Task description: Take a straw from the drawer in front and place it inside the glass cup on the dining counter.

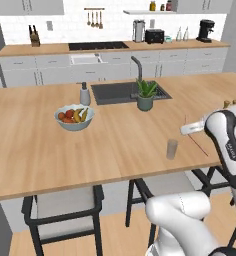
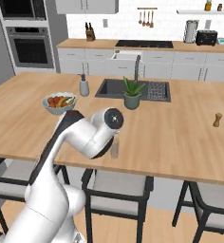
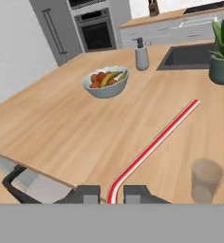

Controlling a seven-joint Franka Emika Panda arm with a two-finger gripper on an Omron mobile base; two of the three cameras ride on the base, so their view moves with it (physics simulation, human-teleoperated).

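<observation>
Pincer is gripping the straw at its bent end, jaws narrow around it. The straw is reaching out over the dining counter, with the glass cup standing just beside its line, near the counter edge. Next: tipping the straw upright, centring its free end over the rim before lowering. Beyond, a fruit bowl.

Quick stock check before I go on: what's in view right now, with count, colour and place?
straw: 1, red-pink, in the gripper, over the counter
cup: 1, clear, near counter's front edge
counter: 1, light wood
fruit bowl: 1, pale, left of sink
soap bottle: 1, grey, beside sink
plant: 1, green, by the sink
shakers: 2, brown, counter's right
stools: black, at counter's edge
gripper: 1, dark, shut on straw
</observation>
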